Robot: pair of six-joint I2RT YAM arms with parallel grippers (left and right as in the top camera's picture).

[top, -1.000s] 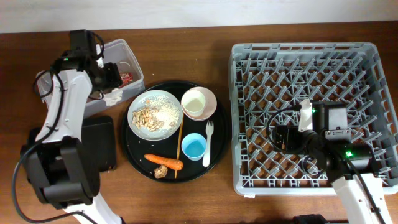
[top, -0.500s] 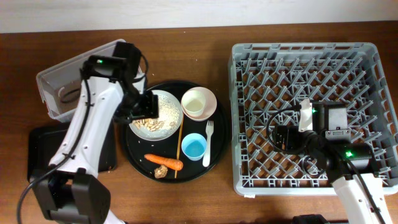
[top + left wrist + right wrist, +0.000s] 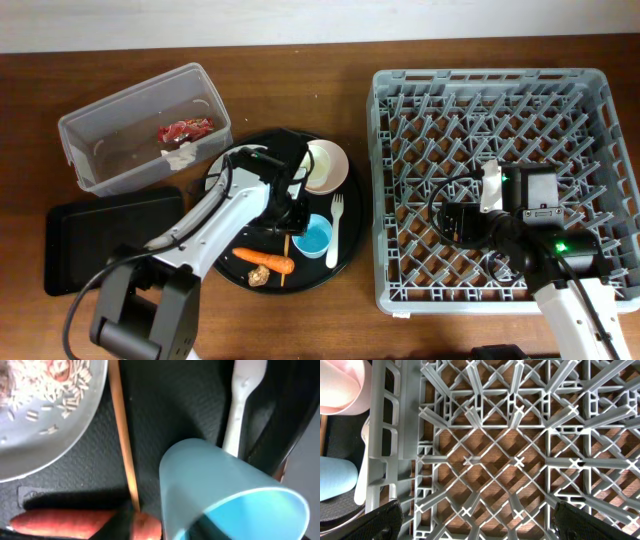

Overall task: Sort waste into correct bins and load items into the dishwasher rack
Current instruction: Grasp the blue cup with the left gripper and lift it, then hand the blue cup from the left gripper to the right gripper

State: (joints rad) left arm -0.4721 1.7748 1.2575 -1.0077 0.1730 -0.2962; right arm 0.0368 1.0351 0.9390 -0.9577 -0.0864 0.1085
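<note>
My left gripper (image 3: 293, 215) hangs low over the round black tray, open. In the left wrist view its fingers (image 3: 165, 529) straddle the near wall of the light-blue cup (image 3: 225, 490), one inside it. The cup (image 3: 312, 238) stands next to the white fork (image 3: 335, 228) and a wooden chopstick (image 3: 125, 435). The carrot (image 3: 265, 260) and a brown bit (image 3: 258, 277) lie at the tray's front. The plate with noodle scraps (image 3: 35, 415) is mostly under my arm. The cream bowl (image 3: 325, 165) is behind. The red wrapper (image 3: 183, 129) and tissue (image 3: 180, 155) lie in the clear tub (image 3: 100, 125). My right gripper (image 3: 447, 220) is open and empty above the rack floor (image 3: 485, 460).
The flat black rectangular tray (image 3: 90, 240) lies at the front left, below the tub. The round black tray (image 3: 350, 215) sits close to the left wall of the grey dishwasher rack (image 3: 490, 85). The rack has nothing in it.
My left arm swung from the clear tub to the right, over the plate, and down to the blue cup. The right arm has not moved.
</note>
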